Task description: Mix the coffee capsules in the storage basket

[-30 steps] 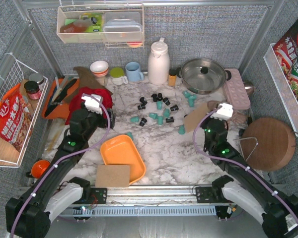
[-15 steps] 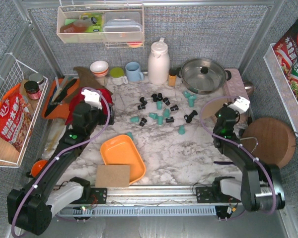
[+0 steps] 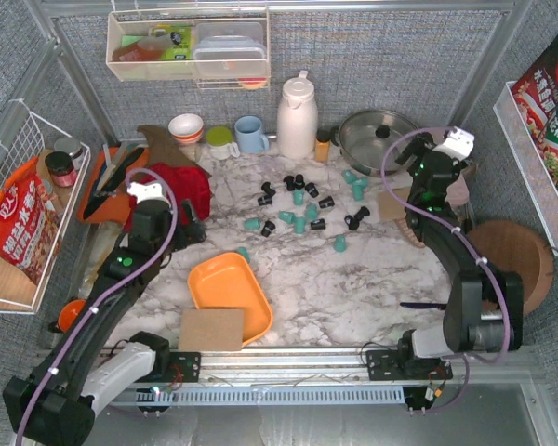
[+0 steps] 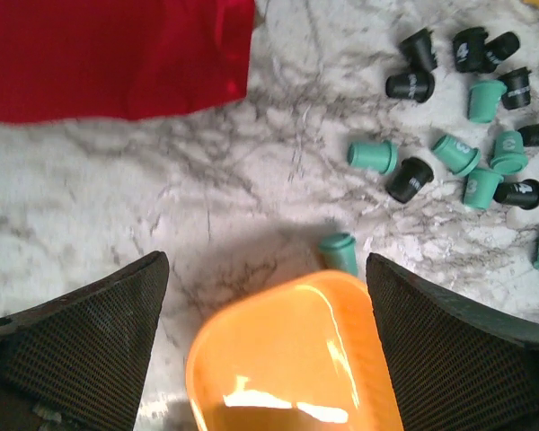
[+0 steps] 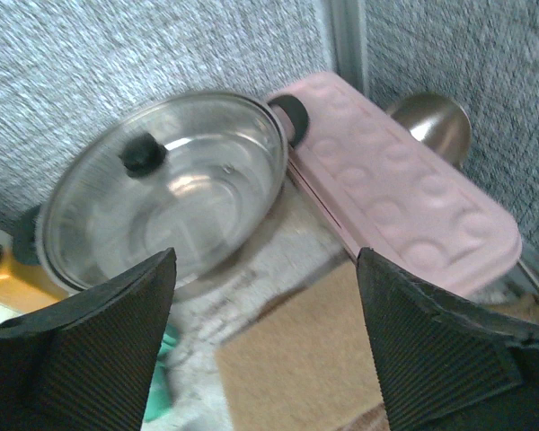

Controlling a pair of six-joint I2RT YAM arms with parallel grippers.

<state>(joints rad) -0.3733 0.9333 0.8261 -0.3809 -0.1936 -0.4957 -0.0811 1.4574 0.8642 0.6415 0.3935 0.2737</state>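
Marbled white table fills the fenced cell. The left hand hangs with its fingers wide apart and nothing between them, directly above the far end of the orange storage basket. One teal capsule lies just beyond the basket's far rim. The other coffee capsules, black and teal mixed, lie scattered on the table ahead and to the right of this hand, and a red cloth lies ahead to its left. The right hand, fingers also spread and holding nothing, faces a lidded steel pan. A pink dimpled tray sits to its right and a brown board beneath.
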